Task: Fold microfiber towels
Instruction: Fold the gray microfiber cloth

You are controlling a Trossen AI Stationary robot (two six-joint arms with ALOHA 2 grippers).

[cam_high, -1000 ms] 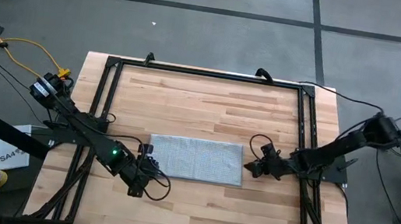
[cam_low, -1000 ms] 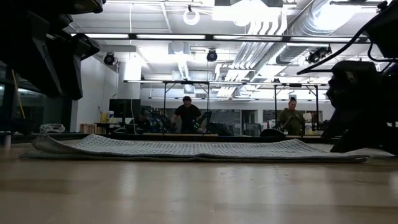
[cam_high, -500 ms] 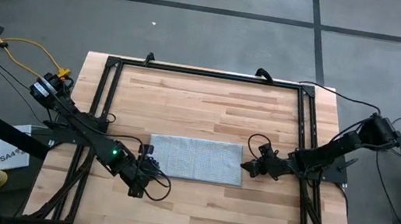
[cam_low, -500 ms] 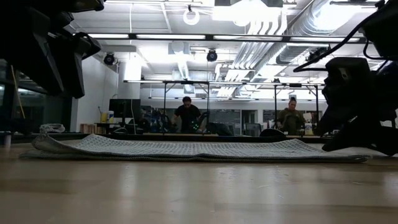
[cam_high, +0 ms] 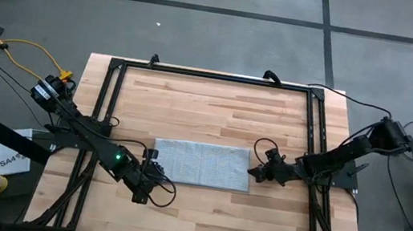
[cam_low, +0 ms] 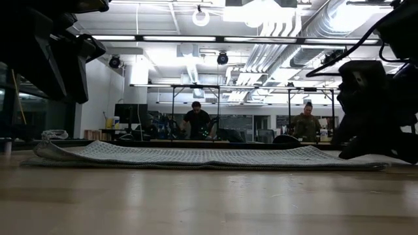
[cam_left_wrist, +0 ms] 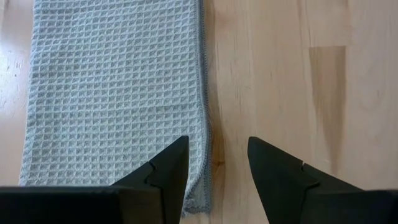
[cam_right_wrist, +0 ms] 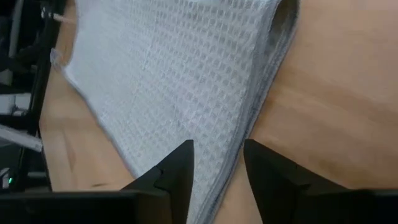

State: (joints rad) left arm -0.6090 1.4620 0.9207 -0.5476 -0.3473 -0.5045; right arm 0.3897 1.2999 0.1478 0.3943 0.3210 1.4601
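arms: dark, slim, jointed | left arm: green light, yellow cable | claw fingers: black wedges

A pale grey-blue microfiber towel with a fine waffle-grid weave lies flat near the middle of the table, folded into a long rectangle whose long sides run left to right. Its layers show stacked along one long side, where the cloth doubles over in a soft rounded fold. Another long edge carries a thin stitched hem. Seen from table height, the towel sits low, one end slightly raised and rumpled.
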